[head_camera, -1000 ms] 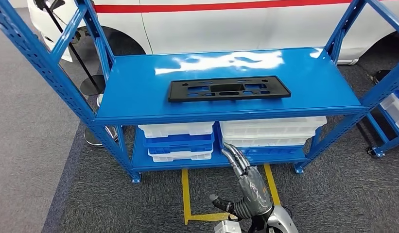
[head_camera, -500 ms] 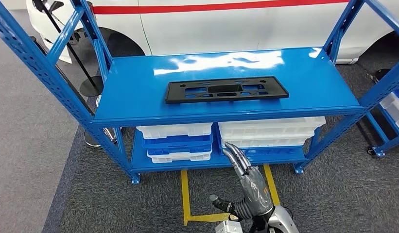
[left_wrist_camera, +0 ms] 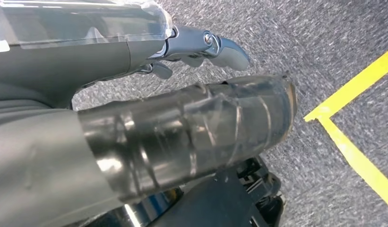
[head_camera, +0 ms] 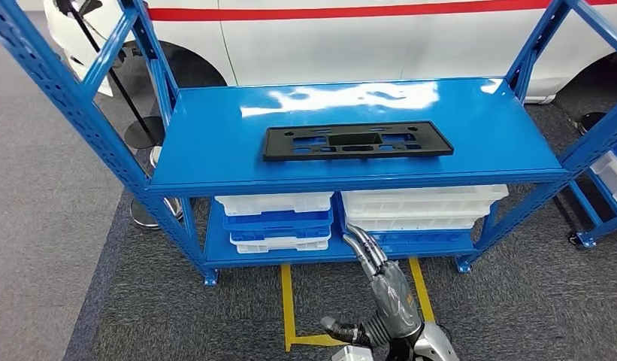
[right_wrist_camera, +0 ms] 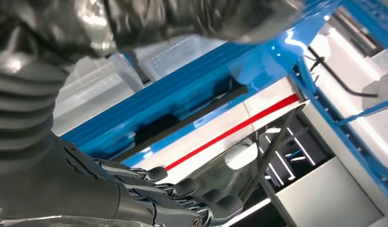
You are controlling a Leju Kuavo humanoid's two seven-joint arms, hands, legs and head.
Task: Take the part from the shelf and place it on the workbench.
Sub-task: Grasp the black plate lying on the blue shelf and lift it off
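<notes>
Fingers [head_camera: 365,248] of right hand [head_camera: 388,297] straight, side by side, thumb out, holding nothing, below shelf [head_camera: 215,150] front edge. Left hand [left_wrist_camera: 201,45] fingers slightly apart, empty, above carpet. Part [head_camera: 356,141]: flat black plate w/ cutouts, mid shelf, at 12 o'clock from right hand, bare blue surface all round.

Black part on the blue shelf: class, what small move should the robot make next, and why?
Probably raise the right hand toward the black part. The part lies flat and untouched on the shelf, while the hand hangs empty below shelf level, fingers extended.
</notes>
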